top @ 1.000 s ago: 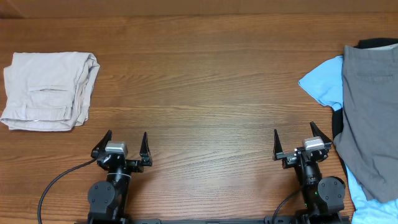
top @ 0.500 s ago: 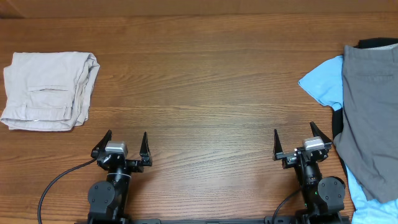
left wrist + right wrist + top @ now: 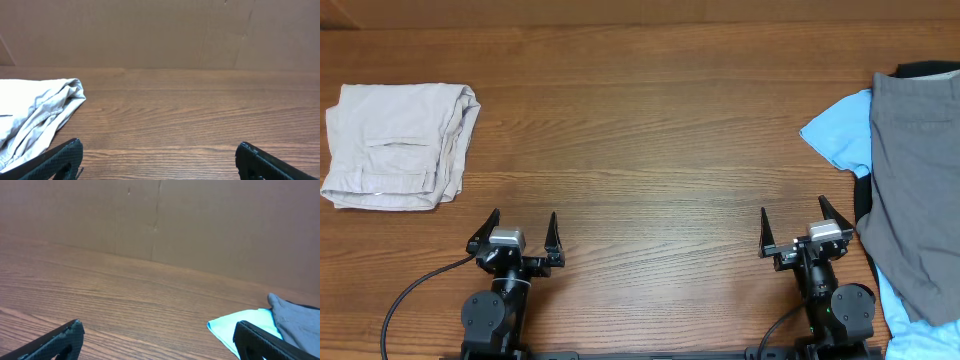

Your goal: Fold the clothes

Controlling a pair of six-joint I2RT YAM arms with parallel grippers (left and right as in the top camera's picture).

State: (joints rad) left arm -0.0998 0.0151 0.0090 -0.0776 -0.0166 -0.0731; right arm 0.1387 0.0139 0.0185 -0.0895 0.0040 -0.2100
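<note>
The grey shorts [image 3: 915, 190] are being shown lying unfolded at the right edge of the wooden table [image 3: 650, 130], partly cut off by the frame. They are being draped over a light-blue garment [image 3: 838, 135], and a black garment [image 3: 926, 69] is being glimpsed under both at the far corner. The cloth is woven and matte, with the slit pocket facing up. Beige shorts [image 3: 400, 145], folded and creased, are being shown at the far left, well apart. The left gripper [image 3: 523, 222] and right gripper [image 3: 792, 215] are being held near the front edge, jaws spread wide, nothing being grasped. The right one is near the pile, not touching it. Brown grained wood is being shown between them. A plain cardboard wall [image 3: 150, 30] is being seen behind the table. A black cable [image 3: 405, 300] is being trailed from the left arm's base.
</note>
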